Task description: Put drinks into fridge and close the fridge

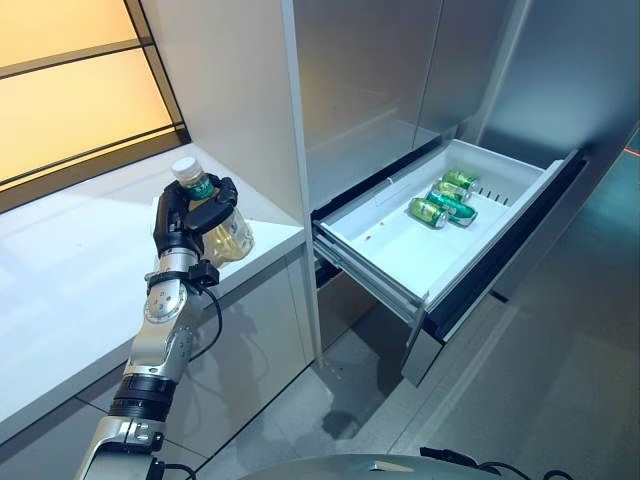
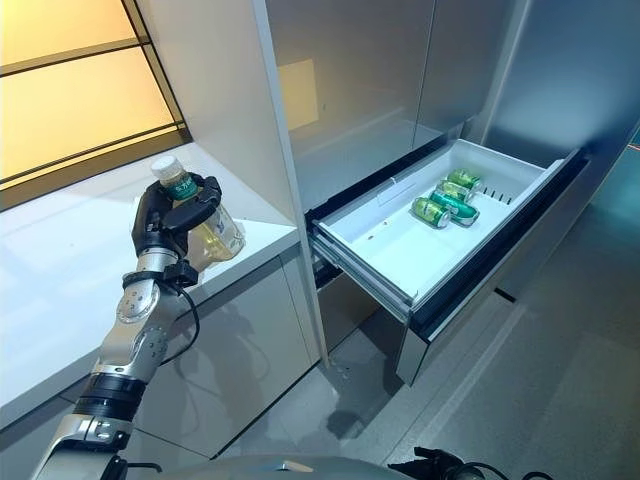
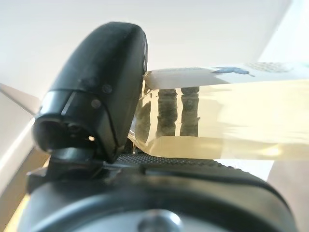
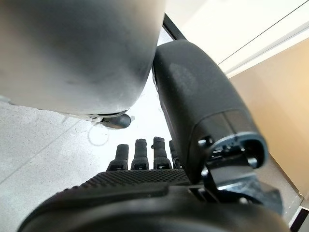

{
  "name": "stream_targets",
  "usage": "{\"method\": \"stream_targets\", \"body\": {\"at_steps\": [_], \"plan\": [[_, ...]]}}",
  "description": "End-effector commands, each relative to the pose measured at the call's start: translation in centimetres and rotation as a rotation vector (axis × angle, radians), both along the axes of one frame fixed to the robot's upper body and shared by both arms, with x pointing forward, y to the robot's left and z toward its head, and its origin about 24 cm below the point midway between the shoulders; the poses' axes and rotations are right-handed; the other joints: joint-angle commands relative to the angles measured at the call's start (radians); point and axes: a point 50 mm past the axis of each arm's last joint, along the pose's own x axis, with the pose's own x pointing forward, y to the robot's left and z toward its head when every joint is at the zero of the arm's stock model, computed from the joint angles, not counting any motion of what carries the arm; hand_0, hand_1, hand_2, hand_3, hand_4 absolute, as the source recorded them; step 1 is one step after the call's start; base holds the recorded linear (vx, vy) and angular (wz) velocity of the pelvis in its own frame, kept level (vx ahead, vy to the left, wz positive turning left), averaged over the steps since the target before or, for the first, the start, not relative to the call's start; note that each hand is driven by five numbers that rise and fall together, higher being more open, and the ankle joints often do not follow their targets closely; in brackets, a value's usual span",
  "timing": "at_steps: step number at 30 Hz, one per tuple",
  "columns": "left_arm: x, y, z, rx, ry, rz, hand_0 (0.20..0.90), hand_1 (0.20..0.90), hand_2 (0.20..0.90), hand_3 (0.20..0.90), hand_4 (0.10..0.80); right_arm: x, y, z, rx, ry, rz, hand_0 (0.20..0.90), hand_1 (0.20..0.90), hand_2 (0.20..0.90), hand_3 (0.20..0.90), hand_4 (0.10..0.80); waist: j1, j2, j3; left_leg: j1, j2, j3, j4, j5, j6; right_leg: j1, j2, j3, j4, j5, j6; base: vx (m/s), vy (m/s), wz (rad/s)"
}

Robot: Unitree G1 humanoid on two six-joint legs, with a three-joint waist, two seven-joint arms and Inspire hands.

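My left hand (image 1: 178, 218) is shut on a clear bottle (image 1: 230, 236) of pale yellow drink with a white cap and green neck label. It holds the bottle tilted just above the white counter (image 1: 70, 270), left of the fridge. In the left wrist view the thumb (image 3: 96, 92) presses the bottle (image 3: 231, 116), and fingers show through the liquid. The fridge's white drawer (image 1: 395, 250) stands pulled open to the right, with green cans (image 1: 445, 200) lying at its far end. My right hand (image 4: 140, 157) hangs low over the grey floor, its fingers relaxed and empty.
The steel fridge doors (image 1: 370, 80) rise above the drawer. The drawer's dark front panel (image 1: 500, 265) juts out over the grey floor (image 1: 560, 390). A white upright panel (image 1: 240, 90) stands between the counter and the fridge. A lit window (image 1: 70, 90) runs behind the counter.
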Motion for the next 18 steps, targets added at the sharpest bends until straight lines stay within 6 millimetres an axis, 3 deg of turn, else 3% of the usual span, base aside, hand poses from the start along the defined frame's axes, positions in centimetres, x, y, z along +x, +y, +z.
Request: {"method": "stream_targets", "body": {"at_steps": [1, 12, 16, 18], "plan": [[-0.3, -1.4, 10.5, -0.120, -0.550, -0.128, 0.300, 0.300, 0.300, 0.200, 0.100, 0.1, 2.1, -0.4, 0.043, 0.015, 0.062, 0.900, 0.900, 0.900, 0.900, 0.800, -0.008, -0.013, -0.038, 0.034, -0.013, 0.016, 0.006, -0.112, 0.012, -0.010, -0.029, 0.054, 0.019, -0.005, 0.049, 0.000, 0.000, 0.00], [-0.9, -3.3, 11.5, -0.680, -0.713, -0.352, 0.300, 0.300, 0.300, 0.200, 0.100, 0.8, 2.8, -0.4, 0.051, 0.003, 0.045, 0.900, 0.900, 0.900, 0.900, 0.800, -0.011, -0.017, -0.043, 0.022, -0.015, 0.010, 0.006, -0.099, 0.008, -0.017, -0.030, 0.051, 0.018, 0.006, 0.046, -0.012, -0.001, 0.00], [-1.4, -4.0, 12.0, -0.723, -0.753, -0.424, 0.300, 0.300, 0.300, 0.200, 0.100, 2.1, 3.1, 0.0, 0.078, -0.075, 0.040, 0.900, 0.900, 0.900, 0.900, 0.800, -0.012, -0.020, -0.042, 0.020, -0.016, 0.009, 0.006, -0.098, 0.008, -0.018, -0.029, 0.053, 0.017, 0.010, 0.046, -0.010, 0.001, 0.00], [-1.7, -4.3, 12.2, -0.704, -0.772, -0.466, 0.300, 0.300, 0.300, 0.200, 0.100, 4.1, 3.7, 0.7, 0.096, -0.182, 0.099, 0.900, 0.900, 0.900, 0.900, 0.800, -0.012, -0.022, -0.038, 0.020, -0.017, 0.007, 0.006, -0.098, 0.009, -0.018, -0.031, 0.052, 0.017, 0.012, 0.047, 0.000, 0.000, 0.00]]}}
